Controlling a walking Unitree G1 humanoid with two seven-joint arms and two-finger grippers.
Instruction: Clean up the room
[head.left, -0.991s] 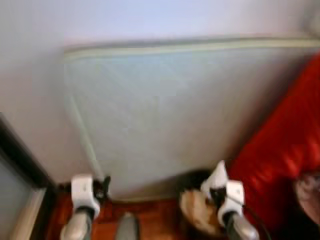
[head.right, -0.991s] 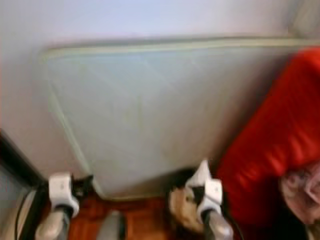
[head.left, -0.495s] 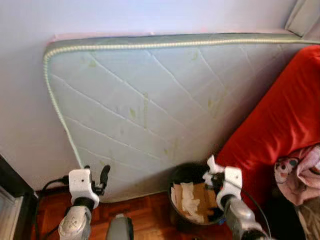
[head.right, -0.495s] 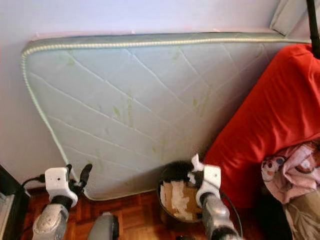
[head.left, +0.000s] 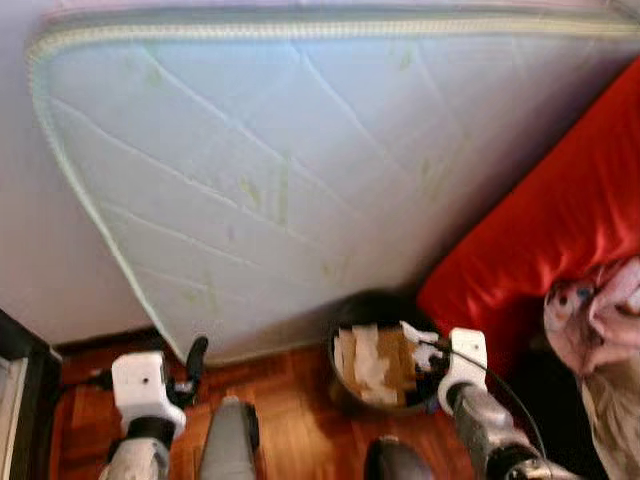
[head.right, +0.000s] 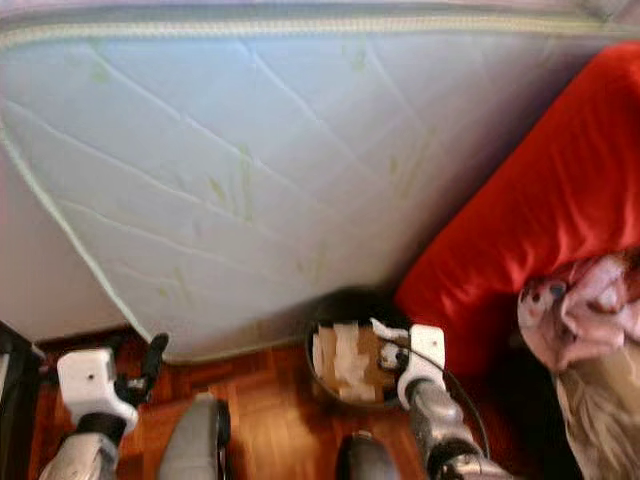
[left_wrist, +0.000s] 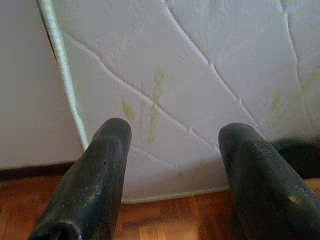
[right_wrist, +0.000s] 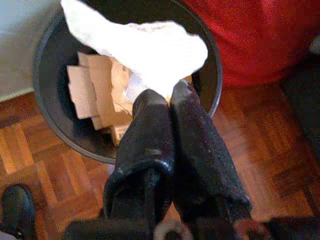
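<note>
A round black bin stands on the wooden floor between the mattress and the red bedding, holding cardboard pieces and white paper. My right gripper hangs over the bin's near rim, shut on a crumpled white tissue that also shows at the bin's right edge as a white tissue. My left gripper is open and holds nothing, pointing at the lower corner of the mattress; its black finger rises at the lower left.
A pale green-stained mattress leans on the wall. Red bedding fills the right side, with a pink patterned cloth on it. A dark furniture edge stands at far left. Parquet floor lies between my feet.
The camera has tipped down and moved closer, so the bin sits nearer the middle. My right gripper with the tissue now hangs lower, over the bin's right rim.
</note>
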